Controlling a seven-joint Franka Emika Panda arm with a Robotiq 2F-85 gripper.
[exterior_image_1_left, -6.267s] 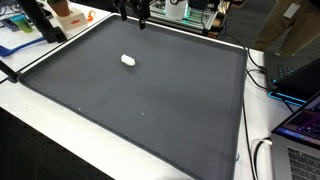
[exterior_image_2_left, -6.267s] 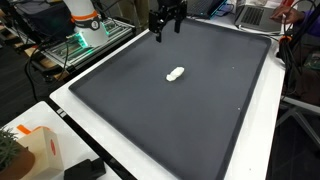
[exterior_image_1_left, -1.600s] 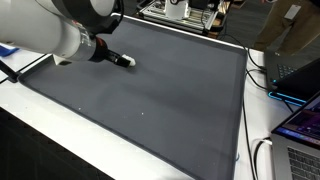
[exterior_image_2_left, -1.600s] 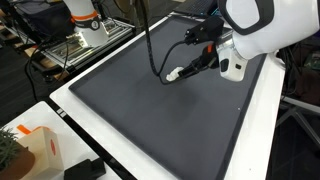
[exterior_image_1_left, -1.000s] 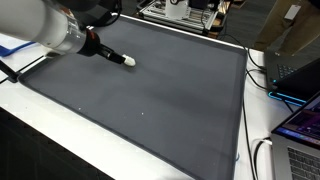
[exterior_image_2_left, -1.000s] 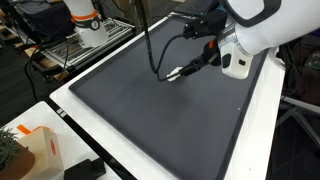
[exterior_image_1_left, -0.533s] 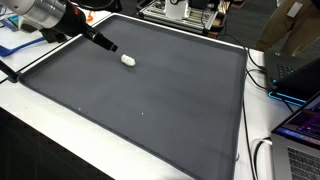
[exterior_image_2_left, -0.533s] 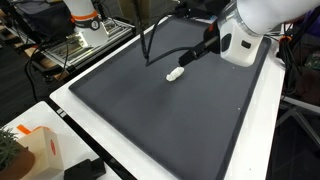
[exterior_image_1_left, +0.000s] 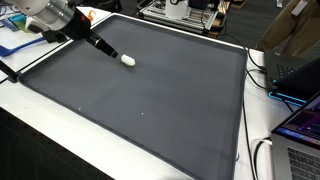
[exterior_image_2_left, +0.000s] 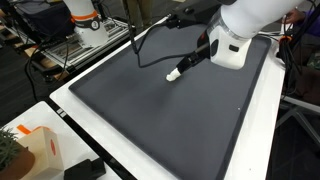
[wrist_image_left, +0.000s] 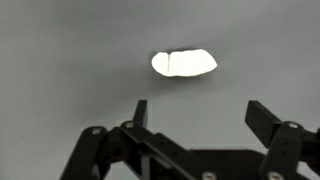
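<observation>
The gripper is seen with its jaws spread wide and nothing held between them. It is held low over a dark grey mat, and its two black fingers are pointed at a small white oblong piece. The piece is lying flat on the mat just beyond the fingertips. In the wrist view a strip of mat is seen between them, so the two are apart. In both exterior views the gripper is shown just beside the piece, which is placed towards the far part of the mat. A black cable is looped from the arm down near the piece. The mat is spread on a white counter. Laptops, cables and a cardboard box are placed well apart on opposite sides of the mat
</observation>
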